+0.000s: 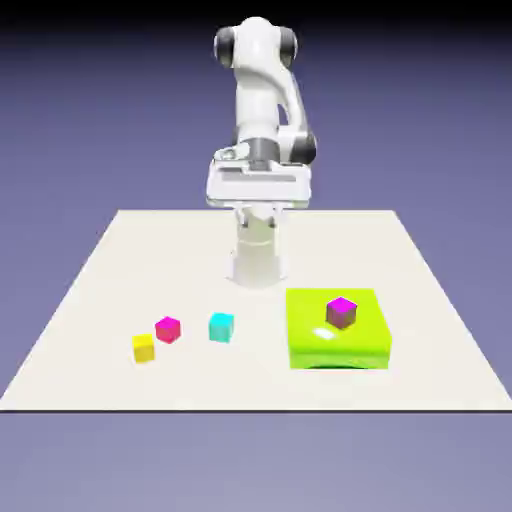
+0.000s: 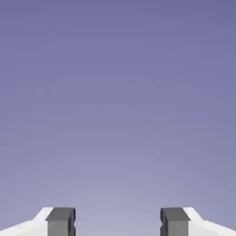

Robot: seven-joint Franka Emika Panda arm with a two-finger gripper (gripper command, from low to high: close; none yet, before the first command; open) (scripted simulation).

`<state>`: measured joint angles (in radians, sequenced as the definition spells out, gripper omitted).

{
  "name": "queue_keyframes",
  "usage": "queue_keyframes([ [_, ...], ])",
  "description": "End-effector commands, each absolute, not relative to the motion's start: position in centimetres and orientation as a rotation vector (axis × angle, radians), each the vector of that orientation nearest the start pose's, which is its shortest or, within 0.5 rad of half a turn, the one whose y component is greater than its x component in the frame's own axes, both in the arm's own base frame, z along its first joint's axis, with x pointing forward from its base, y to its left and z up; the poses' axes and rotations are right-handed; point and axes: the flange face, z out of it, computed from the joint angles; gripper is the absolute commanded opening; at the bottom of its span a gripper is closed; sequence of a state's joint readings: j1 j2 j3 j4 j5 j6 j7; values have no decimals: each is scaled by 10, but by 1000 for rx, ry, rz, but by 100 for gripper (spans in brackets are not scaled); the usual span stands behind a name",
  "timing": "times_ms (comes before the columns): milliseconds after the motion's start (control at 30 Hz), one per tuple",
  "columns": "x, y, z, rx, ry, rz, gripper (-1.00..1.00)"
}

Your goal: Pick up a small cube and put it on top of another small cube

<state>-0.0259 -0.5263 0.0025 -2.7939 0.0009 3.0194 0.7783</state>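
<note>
Hand view: blocky grey fingertips [image 2: 61, 222] apart.

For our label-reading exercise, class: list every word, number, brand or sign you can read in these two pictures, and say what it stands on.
None: no readable text in either view.
The small yellow cube, the dark purple cube with a magenta top, the lime-green block, the white robot arm and the claw are all unmarked.

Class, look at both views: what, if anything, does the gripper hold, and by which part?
Nothing. The gripper is open with only backdrop between its fingertips; the yellow cube sits untouched on the table.
</note>
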Motion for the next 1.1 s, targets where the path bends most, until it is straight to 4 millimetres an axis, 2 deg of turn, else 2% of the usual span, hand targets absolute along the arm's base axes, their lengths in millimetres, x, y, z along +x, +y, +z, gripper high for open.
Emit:
queue_keyframes([
  [0, 403, -21, 436, -2475, 1140, -946, 0],
  [167, 423, -86, 382, -2386, 1577, -718, 0],
  [300, 425, -140, 334, -2248, 1917, -523, 0],
  [467, 411, -207, 270, -1995, 2311, -267, 0],
  [633, 379, -265, 202, -1659, 2650, 3, 0],
  [667, 373, -273, 193, -1607, 2691, 41, 0],
  [700, 373, -273, 193, -1607, 2691, 42, 0],
  [900, 373, -271, 123, -1607, 2691, 42, 0],
  [933, 373, -271, 123, -1607, 2691, 42, -100],
  [967, 373, -271, 123, -1607, 2691, 42, -100],
  [1067, 374, -273, 160, -1607, 2691, 42, -100],
])
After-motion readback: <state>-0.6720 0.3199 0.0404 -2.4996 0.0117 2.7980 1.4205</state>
